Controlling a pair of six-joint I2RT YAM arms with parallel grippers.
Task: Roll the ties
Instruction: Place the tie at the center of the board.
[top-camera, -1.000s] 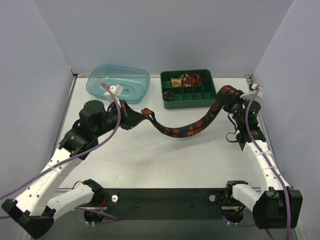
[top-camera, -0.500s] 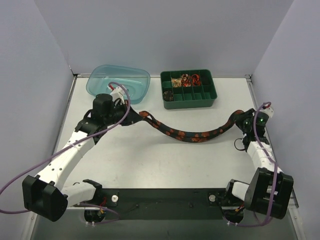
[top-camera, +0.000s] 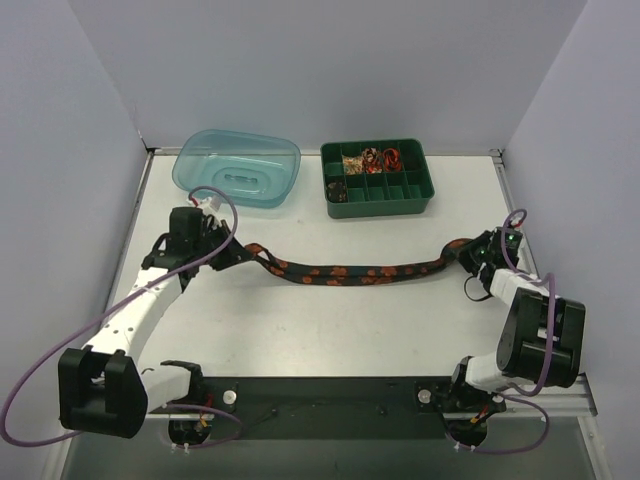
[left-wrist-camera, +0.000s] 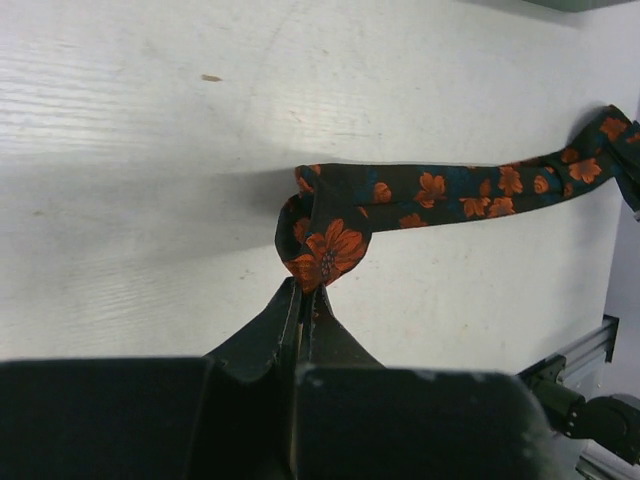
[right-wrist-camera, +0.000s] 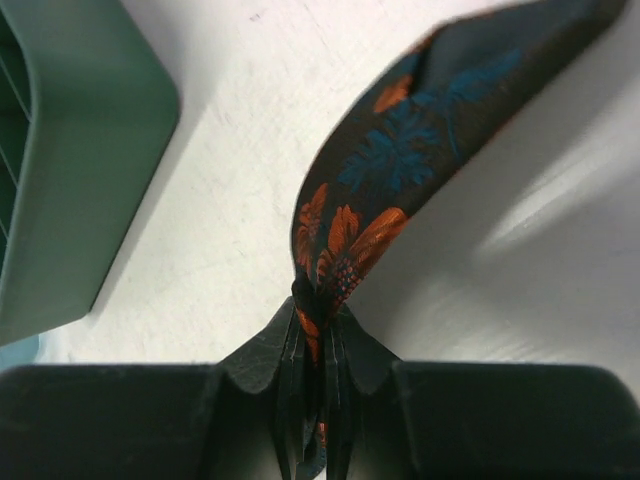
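The tie (top-camera: 345, 271) lies stretched left to right across the middle of the table (top-camera: 330, 335), with one end in each gripper. The left gripper (top-camera: 241, 251) is clamped fully shut on one end, and the wrist view shows the cloth bunched into a small fold just ahead of its fingertips. The right gripper (top-camera: 463, 256) is closed tight on the other end, with the fabric gathered into a pleat between its pads. Held like this, the tie is drawn out nearly straight and low over the surface, with only a slight wave. I judge the aim is to lay it flat and untwisted so that a roll can start from one end.

On the far side stands a green compartment tray (top-camera: 380, 209), apart from the tie's right half; some far cells hold small items too small to name. A blue plastic tub (top-camera: 190, 168) sits far left, near the left gripper but not touching it. Purple cables (top-camera: 40, 365) loop off both arms. Nothing rests on the tie itself; the likeliest nuisance is the crumpled fold at the left end, which could start the roll unevenly
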